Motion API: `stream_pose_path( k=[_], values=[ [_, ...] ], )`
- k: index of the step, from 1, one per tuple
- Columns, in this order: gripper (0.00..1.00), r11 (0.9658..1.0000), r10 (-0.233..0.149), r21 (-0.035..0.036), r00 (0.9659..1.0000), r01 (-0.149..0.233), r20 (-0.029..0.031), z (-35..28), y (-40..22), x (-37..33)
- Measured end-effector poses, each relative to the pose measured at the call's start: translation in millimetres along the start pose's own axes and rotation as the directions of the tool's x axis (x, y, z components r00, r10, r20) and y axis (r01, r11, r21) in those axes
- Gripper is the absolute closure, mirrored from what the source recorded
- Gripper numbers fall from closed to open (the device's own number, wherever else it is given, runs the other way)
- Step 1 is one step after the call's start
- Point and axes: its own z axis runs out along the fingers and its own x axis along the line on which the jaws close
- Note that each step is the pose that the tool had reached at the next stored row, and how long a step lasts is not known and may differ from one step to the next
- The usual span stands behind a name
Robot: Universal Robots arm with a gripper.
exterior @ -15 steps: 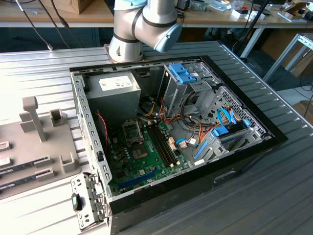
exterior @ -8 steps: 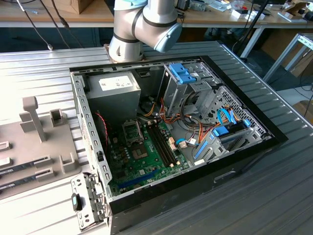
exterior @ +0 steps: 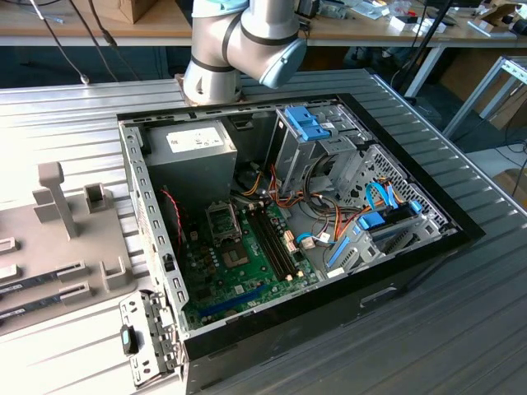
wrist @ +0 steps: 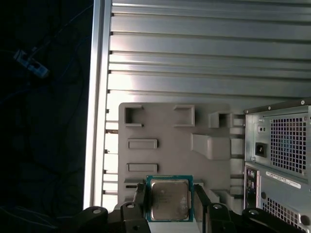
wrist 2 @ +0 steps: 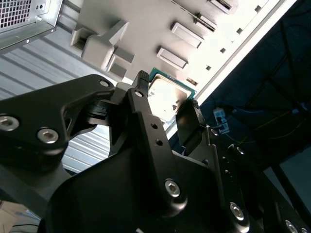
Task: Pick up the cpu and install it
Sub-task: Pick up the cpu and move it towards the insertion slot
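In the exterior view the arm (exterior: 247, 37) stands at the far side of an open computer case (exterior: 412, 271) that lies on the ribbed metal desk (exterior: 461, 329). The green motherboard (exterior: 247, 271) is bare inside the case. A grey fixture plate (exterior: 49, 337) lies just beside the case, on the exterior view's left.

In the second wrist view the black fingers (wrist 2: 146, 114) are clenched on the cpu (wrist 2: 167, 97), one on each of two opposite edges. Its silvery top and green rim are in sight, with the fixture plate (wrist 2: 146, 24) behind it.

In the first wrist view the cpu (wrist: 168, 199) is gripped between the fingers (wrist: 200, 201) over one edge of the fixture plate (wrist: 170, 141). Whether it touches the plate I cannot tell. The case's back panel (wrist: 282, 145) stands just beside the plate, on the desk (wrist: 204, 48)
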Motion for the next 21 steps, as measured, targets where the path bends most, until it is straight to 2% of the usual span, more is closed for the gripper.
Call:
stream_pose_path(
  k=[4,7,21],
  values=[
    [0.53,1.0000,0.000,0.0000,1.0000,0.000,0.0000,0.2,-0.1,-3.3],
    [0.53,1.0000,0.000,0.0000,1.0000,0.000,-0.0001,0.4,-0.3,-8.5],
    [0.53,1.0000,0.000,0.0000,1.0000,0.000,0.0001,1.3,-0.7,-21.4]
  ],
)
